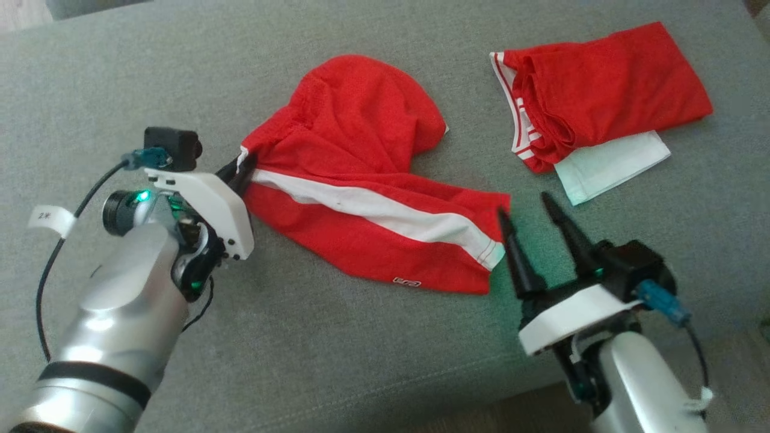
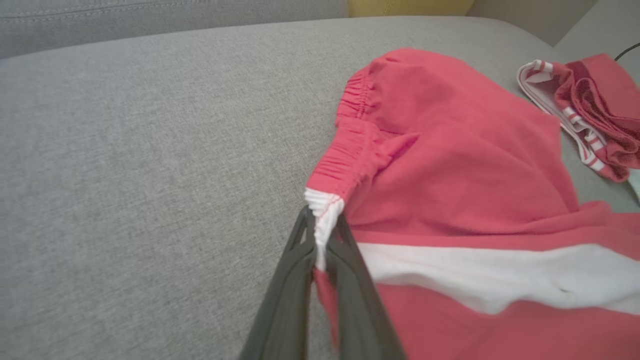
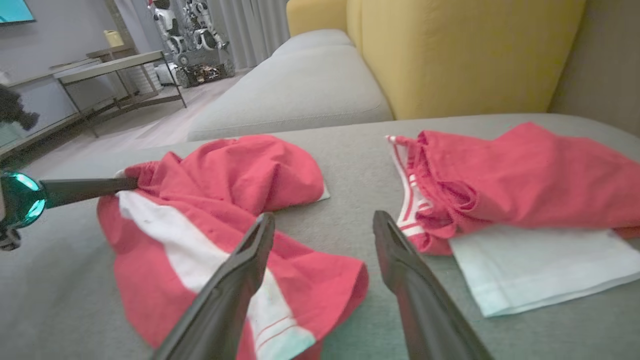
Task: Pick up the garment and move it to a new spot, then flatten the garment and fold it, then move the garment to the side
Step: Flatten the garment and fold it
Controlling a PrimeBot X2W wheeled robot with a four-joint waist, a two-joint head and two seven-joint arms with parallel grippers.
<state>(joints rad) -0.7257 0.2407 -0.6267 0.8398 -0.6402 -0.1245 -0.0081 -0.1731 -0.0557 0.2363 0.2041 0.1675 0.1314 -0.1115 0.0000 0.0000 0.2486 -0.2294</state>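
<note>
1. Garment = red fabric shorts (image 1: 361,150) w/ a white side stripe. You've got them lying rumpled, not flat, on the grey woven sofa seat (image 1: 361,355), approx. centre of the head view.
2. Your left gripper (image 1: 243,165) is pinched tight on the white end of the elastic waistband, at the shorts' left edge. In the left wrist view the cloth is squeezed btwn both dark fingers (image 2: 285,300), so it has hold of the shorts.
3. Your right gripper (image 1: 524,207) has its fingers spread wide w/ nothing btwn them. The tips sit just beside the shorts' leg hem on the right. In the right wrist view one finger overlaps the hem and the other is over bare seat. Can't tell if either touches cloth.
4. Shorts run btwn the two grippers: waistband end at left, striped leg hem at right, upper part bunched in a dome toward the back.
5. Also on the seat, apart to the back right, is a second red garment w/ red-white striped trim (image 1: 607,84). It's folded and rests on a pale mint-white folded cloth (image 1: 613,165) that pokes out under it.
6. Behind the seat in the right wrist view is a yellow upholstered backrest (image 3: 465,50).
</note>
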